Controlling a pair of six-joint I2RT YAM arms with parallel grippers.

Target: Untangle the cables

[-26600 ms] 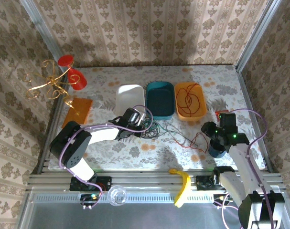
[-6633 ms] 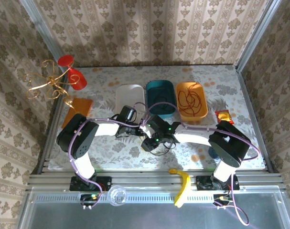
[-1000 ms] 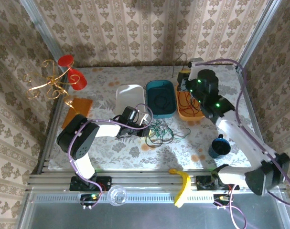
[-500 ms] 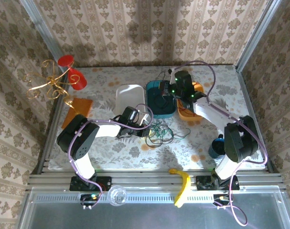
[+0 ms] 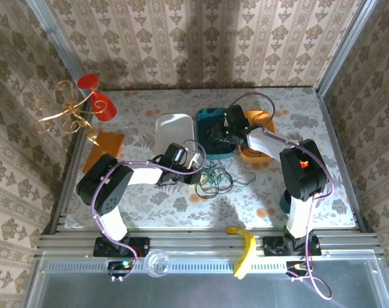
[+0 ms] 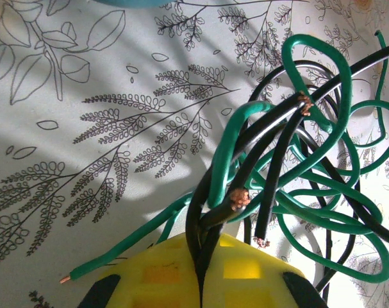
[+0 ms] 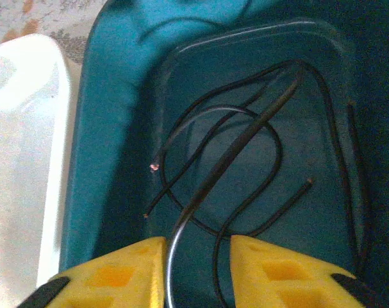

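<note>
left claw (image 6: 200,260), lower centre, clamps black cables (image 6: 223,154); right claw (image 7: 195,256) stands apart, straddling a black cable (image 7: 245,142) above the teal tray (image 7: 107,83).

1. No words, letters or numbers to read anywhere.
2. No labels, brand names or signs to make out on anything.
</note>
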